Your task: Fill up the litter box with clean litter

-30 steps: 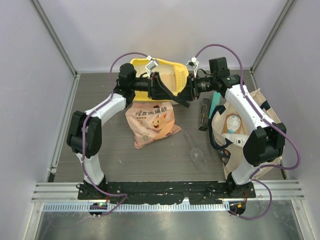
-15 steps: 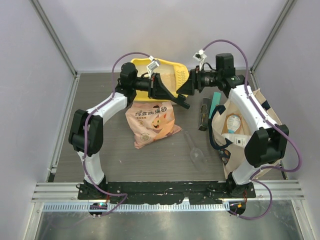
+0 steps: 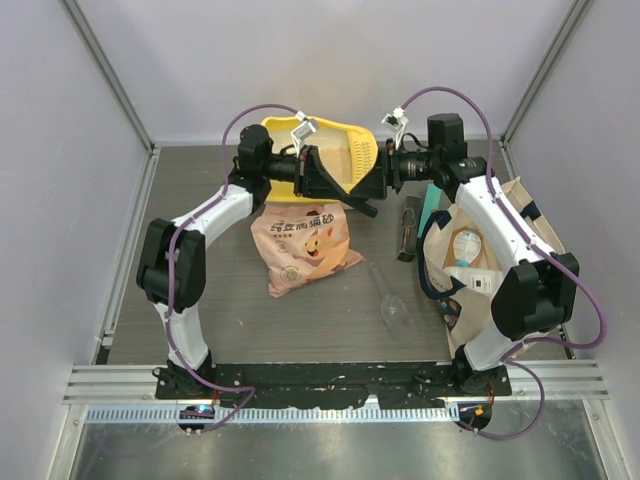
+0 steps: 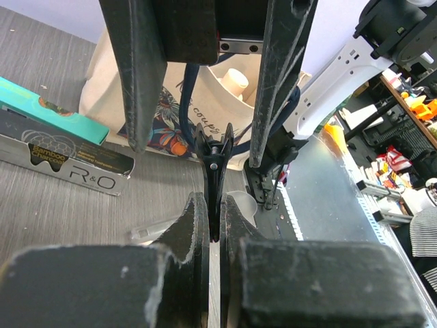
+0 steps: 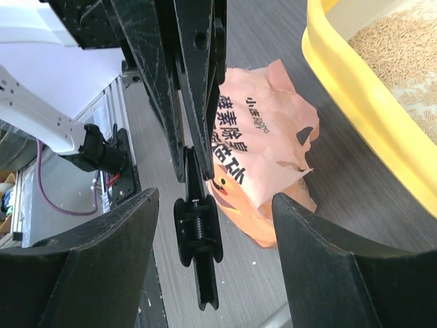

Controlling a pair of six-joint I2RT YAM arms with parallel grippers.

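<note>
Left hand (image 4: 214,213) on slim black clip (image 4: 215,162)

Colours were: litter box (image 3: 340,127) yellow, litter (image 5: 399,41) pale beige; bag (image 3: 303,245) peach-orange, dark characters, cartoon face; worktop (image 3: 230,290) grey wood-grain; tote (image 4: 102,89) cream, floral print; clip (image 5: 198,232) black.

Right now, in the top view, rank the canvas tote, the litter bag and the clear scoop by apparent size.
1. canvas tote, though the right arm covers part of it.
2. peach litter bag.
3. clear scoop, plainly smallest.
</note>
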